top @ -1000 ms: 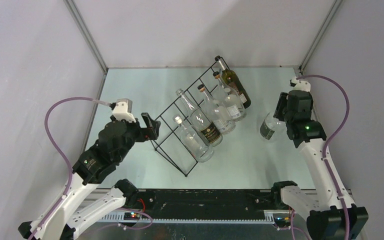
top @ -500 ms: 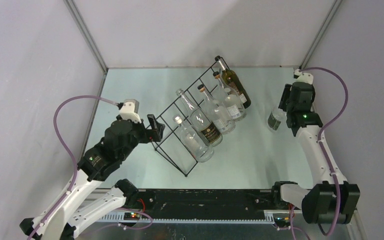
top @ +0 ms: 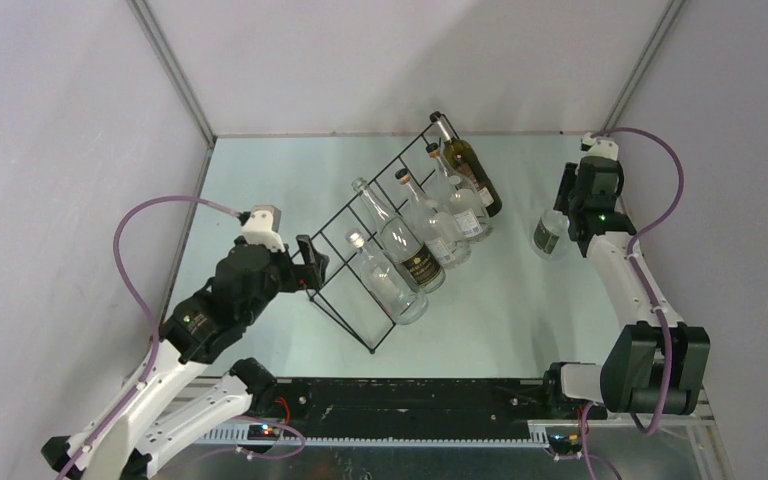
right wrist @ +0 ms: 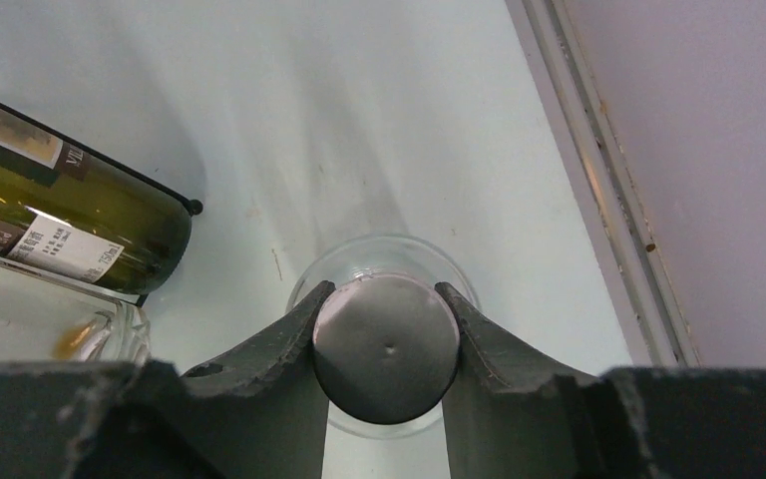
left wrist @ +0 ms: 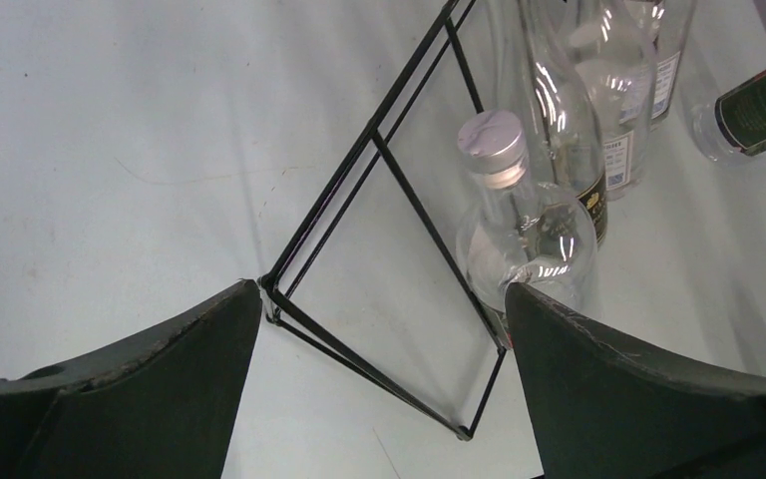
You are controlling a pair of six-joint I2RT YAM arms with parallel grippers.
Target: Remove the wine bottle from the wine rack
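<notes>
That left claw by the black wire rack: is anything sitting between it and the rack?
Nothing visible does. The left gripper is open, and the near corner of the wine rack sits in the gap between its fingers, with only table surface showing there. The nearest bottle lies farther in, behind the wires.

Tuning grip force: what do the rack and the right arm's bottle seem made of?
The wine rack looks like thin metal wire, matt black: straight rods, joined corners. The bottle in the right gripper looks like clear glossy glass, see-through; its cap, dull grey, metal or plastic.
</notes>
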